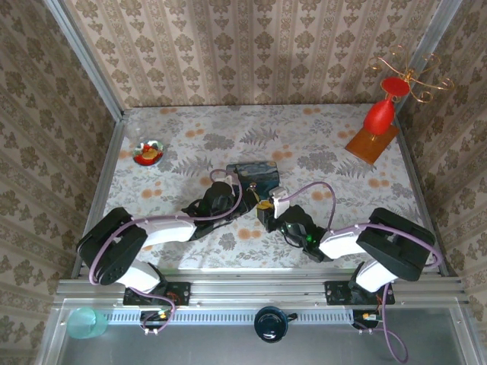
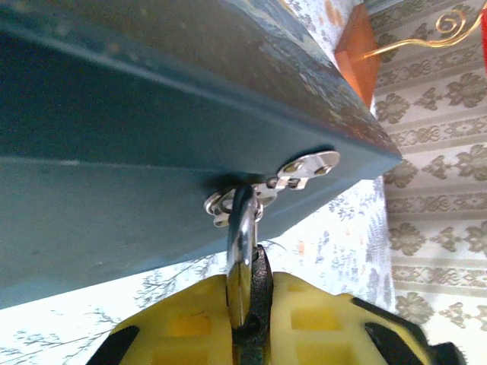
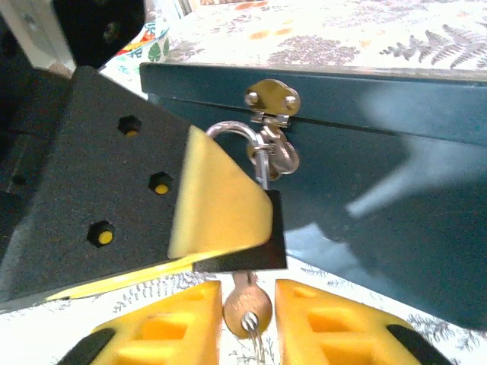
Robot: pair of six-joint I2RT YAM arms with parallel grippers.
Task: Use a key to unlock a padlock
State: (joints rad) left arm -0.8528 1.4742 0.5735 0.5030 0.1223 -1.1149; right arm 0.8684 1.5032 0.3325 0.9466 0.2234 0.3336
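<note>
- The left gripper (image 2: 247, 323) is pressed onto the padlock (image 2: 257, 281), whose shackle (image 2: 240, 236) hangs through the hasp (image 2: 304, 167) on the blue tin (image 2: 152, 137).
- The right gripper (image 3: 248, 295) is opening around the key (image 3: 247, 308) just beneath the padlock.
- From the right wrist, 1 left finger (image 3: 217, 198) hides most of the padlock's body.
- A red vase (image 1: 378, 114) and a small bowl with things in it stand well apart at the back.

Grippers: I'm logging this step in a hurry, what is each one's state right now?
Left gripper: closed on the padlock, shackle and body between its pads.
Right gripper: slightly open and opening, the key's head loose between its fingers.
</note>
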